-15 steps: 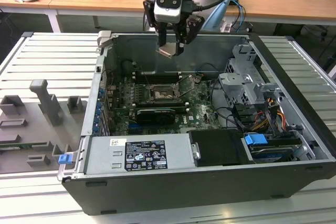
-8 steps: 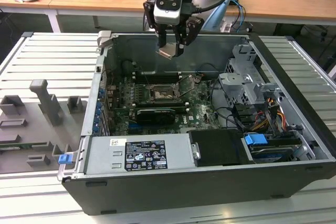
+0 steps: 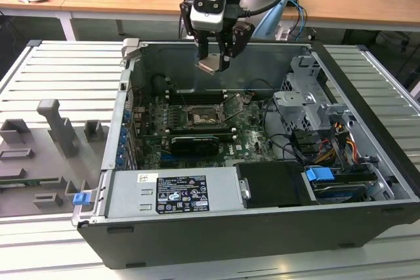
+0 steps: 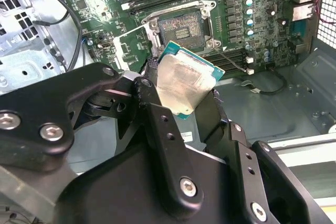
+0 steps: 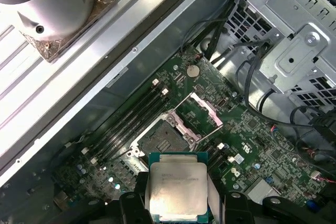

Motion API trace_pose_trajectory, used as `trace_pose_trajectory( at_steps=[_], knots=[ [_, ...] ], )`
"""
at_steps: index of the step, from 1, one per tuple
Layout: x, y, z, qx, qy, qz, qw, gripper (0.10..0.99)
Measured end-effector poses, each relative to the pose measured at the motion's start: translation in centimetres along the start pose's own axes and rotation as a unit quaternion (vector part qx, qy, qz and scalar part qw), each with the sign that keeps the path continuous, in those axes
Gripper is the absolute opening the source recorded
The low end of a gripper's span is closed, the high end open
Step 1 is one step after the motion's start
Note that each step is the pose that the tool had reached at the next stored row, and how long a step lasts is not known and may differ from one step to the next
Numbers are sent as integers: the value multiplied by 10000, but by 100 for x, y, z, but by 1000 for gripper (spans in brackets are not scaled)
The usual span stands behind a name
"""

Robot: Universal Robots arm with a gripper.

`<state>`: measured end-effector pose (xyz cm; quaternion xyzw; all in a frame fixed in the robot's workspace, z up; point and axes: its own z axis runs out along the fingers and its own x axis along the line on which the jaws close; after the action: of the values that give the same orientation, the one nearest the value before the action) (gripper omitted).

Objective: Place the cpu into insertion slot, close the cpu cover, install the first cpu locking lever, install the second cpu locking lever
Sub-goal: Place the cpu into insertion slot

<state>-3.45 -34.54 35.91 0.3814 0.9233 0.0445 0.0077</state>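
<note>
Black finger links sit closest to the lens in the second wrist view. The fingers (image 4: 152, 106) are pinched in on the cpu (image 4: 186, 85), clamping two opposite edges with its pale metal top facing the camera. So the chip is up in the air with me, not seated. Below the fingertips and a little ahead of them lies the insertion slot (image 5: 157, 140), bare, its dark contact field showing. Just beside it the cpu cover (image 5: 202, 111) stands swung up on its hinge, which I judge leaves the way down open. In the exterior view the arm hangs straight down into the open computer case (image 3: 197, 240), wrist near the rear wall, the chip looking slightly tilted, well above the green board (image 3: 252, 137).
</note>
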Motion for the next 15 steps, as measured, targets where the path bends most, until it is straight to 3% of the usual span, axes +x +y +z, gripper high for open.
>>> trace_pose_trajectory(
  at_steps=[15],
  knots=[
    [-1, -2, 24, -5, -21, 238, 9997, 529]
  ],
)
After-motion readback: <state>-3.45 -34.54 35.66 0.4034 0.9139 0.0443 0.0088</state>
